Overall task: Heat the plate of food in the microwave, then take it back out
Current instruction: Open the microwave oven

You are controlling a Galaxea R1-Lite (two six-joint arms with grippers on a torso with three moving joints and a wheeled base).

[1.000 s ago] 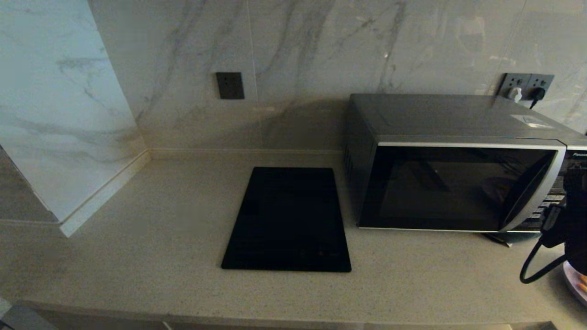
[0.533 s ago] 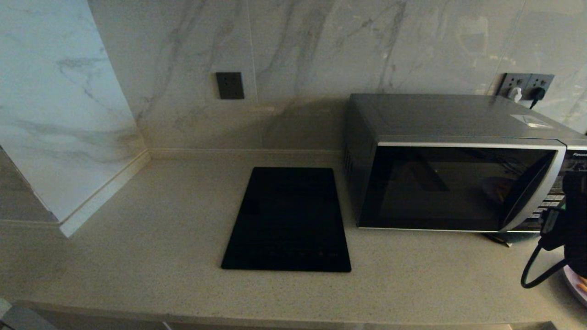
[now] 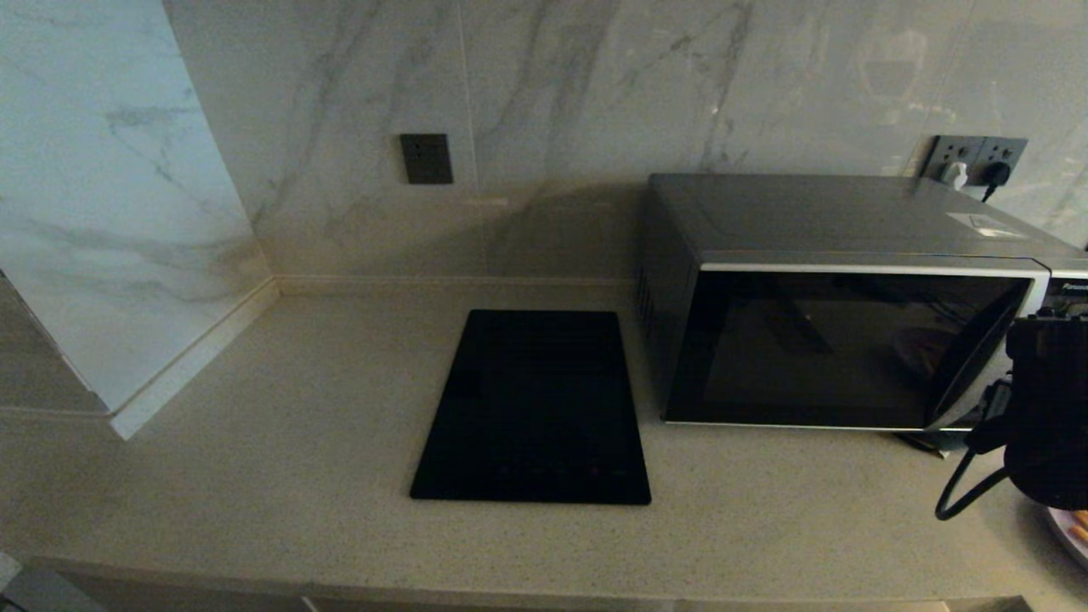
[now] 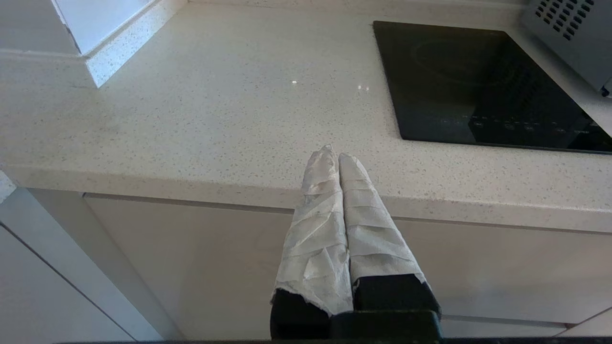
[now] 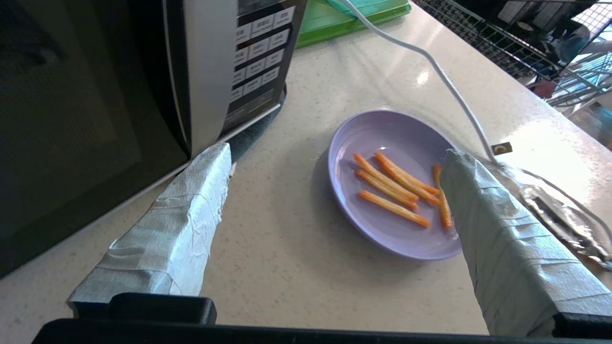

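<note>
Microwave (image 3: 850, 340) at right of head view, door shut. Cooktop (image 3: 534, 408) at centre, flush in the counter (image 3: 280, 442). Plate of food (image 5: 397, 191) beside microwave's panel end, seemingly untouched. Right gripper (image 5: 334, 157) spread wide above it. Left gripper (image 4: 338, 160) closed, empty, by counter's edge.

The speckled beige stone-look counter (image 3: 255, 476) is smooth with a soft sheen, as is the glossy veined marble-look wall (image 3: 595, 93). The dark grey metal microwave (image 3: 833, 221) has a glossy black glass door and brushed silver trim; the flat black glass cooktop slab (image 3: 535, 408) shines too. The small round lilac plate (image 5: 382, 143) looks glazed and smooth, and both grippers' fingers (image 5: 177, 234) wear crinkled matt white wrapping.
</note>
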